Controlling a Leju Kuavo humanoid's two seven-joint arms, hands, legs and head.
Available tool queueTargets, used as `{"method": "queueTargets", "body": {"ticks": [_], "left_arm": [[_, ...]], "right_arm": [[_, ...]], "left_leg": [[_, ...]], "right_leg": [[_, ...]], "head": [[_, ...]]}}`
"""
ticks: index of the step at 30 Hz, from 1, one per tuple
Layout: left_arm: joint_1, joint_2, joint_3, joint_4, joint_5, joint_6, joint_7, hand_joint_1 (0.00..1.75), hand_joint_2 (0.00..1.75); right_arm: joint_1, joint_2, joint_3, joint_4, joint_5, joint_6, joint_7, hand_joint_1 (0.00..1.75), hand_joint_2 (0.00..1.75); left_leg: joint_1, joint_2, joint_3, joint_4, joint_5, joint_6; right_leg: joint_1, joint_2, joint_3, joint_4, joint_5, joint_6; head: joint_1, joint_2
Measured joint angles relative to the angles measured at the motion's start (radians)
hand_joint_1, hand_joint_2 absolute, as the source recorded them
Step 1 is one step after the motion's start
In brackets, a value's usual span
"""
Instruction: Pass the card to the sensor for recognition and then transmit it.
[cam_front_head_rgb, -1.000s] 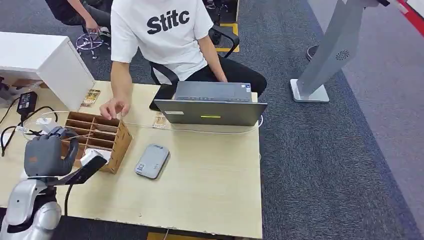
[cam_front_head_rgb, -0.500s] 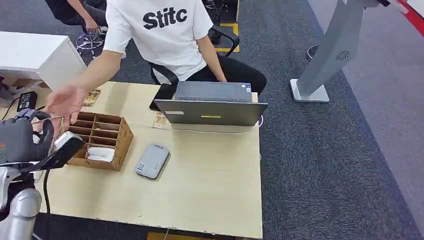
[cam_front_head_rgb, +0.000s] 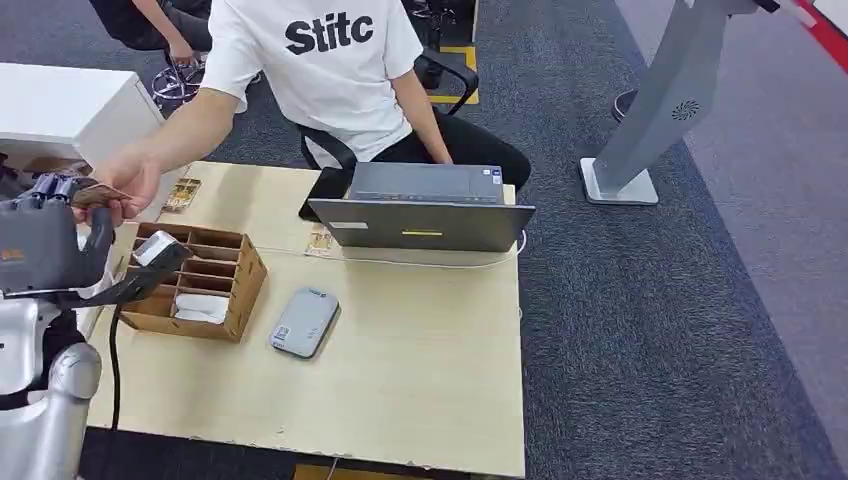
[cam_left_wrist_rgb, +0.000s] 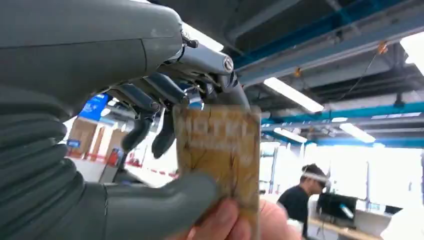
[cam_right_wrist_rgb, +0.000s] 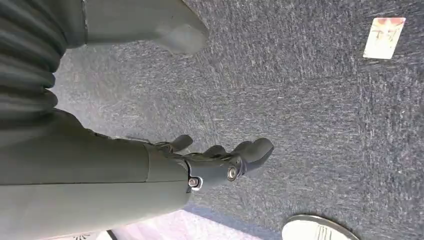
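Head view: the left hand (cam_front_head_rgb: 45, 245) is raised at the left end of the table (cam_front_head_rgb: 420, 370), beside the wooden organizer (cam_front_head_rgb: 200, 280). The card (cam_front_head_rgb: 98, 194) sits at the top of the robot's fingers, and a person's hand (cam_front_head_rgb: 130, 180) reaches in and touches the same card. The sensor (cam_front_head_rgb: 304, 322), a flat grey reader, lies on the table just beside the organizer, well apart from the card. A laptop (cam_front_head_rgb: 420, 210) stands behind it. Judged from this layout, the handover step is in hand.

Left wrist view: the thick thumb (cam_left_wrist_rgb: 165, 197) presses the card (cam_left_wrist_rgb: 220, 150) against the darker fingers (cam_left_wrist_rgb: 150, 100), so the left hand (cam_left_wrist_rgb: 125, 125) pinches the card. The person's fingertips (cam_left_wrist_rgb: 225, 225) grip the card's edge next to the thumb.

Risks at this point:
- If the left hand releases before the person's grip is firm, the card is likely to drop onto the table or into the organizer.
- If the pinch is maintained while the person pulls, the card may bend or slip askew.
- The person's fingertips lie close to the thumb; any tightening of the pinch could trap them.

Right wrist view: the right hand (cam_right_wrist_rgb: 220, 160) hangs over the carpet with fingers loosely curled and nothing in them. A second card (cam_right_wrist_rgb: 383, 37) lies on the floor; it should not be mistaken for the task card.
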Motion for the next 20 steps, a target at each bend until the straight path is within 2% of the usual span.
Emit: {"method": "queueTargets", "body": {"ticks": [10, 13, 15, 18, 20], "left_arm": [[-0.019, -0.044, -0.026, 0.027, 0.021, 0.047, 0.000, 0.00, 1.75], [0.011, -0.045, -0.026, 0.025, 0.082, 0.102, -0.049, 0.00, 1.75], [0.076, -0.045, -0.026, -0.008, 0.191, 0.146, -0.119, 0.00, 1.75], [0.142, -0.047, -0.023, -0.039, 0.227, 0.163, -0.151, 0.00, 1.75], [0.181, -0.050, -0.016, -0.066, 0.294, 0.168, -0.185, 0.00, 1.75]], "right_arm": [[-0.002, 0.000, 0.000, 0.000, 0.000, -0.001, 0.016, 0.00, 1.75], [-0.002, 0.000, 0.000, 0.000, -0.008, -0.002, 0.018, 0.00, 1.75], [-0.001, 0.000, 0.000, 0.000, -0.015, -0.003, 0.018, 0.00, 1.75], [0.000, 0.000, -0.002, 0.000, -0.019, -0.005, 0.018, 0.00, 1.75], [0.000, 0.000, -0.003, 0.000, -0.022, -0.005, 0.017, 0.00, 1.75]], "left_leg": [[0.000, 0.000, 0.000, 0.000, 0.000, 0.000], [0.000, 0.001, 0.000, 0.000, 0.000, 0.000], [0.000, 0.002, 0.000, 0.000, 0.000, 0.000], [0.000, 0.000, -0.001, 0.000, 0.000, 0.000], [0.000, 0.001, -0.001, 0.000, 0.000, 0.000]], "right_leg": [[0.000, 0.000, 0.000, 0.000, 0.000, 0.000], [0.000, 0.001, 0.000, 0.000, 0.000, 0.000], [0.000, 0.002, 0.000, 0.000, 0.000, 0.000], [0.000, 0.000, 0.000, 0.000, 0.000, 0.000], [0.000, 0.000, 0.000, 0.000, 0.000, 0.000]], "head": [[0.000, 0.000], [-0.001, 0.000], [-0.002, 0.000], [-0.001, 0.000], [-0.001, 0.000]]}}
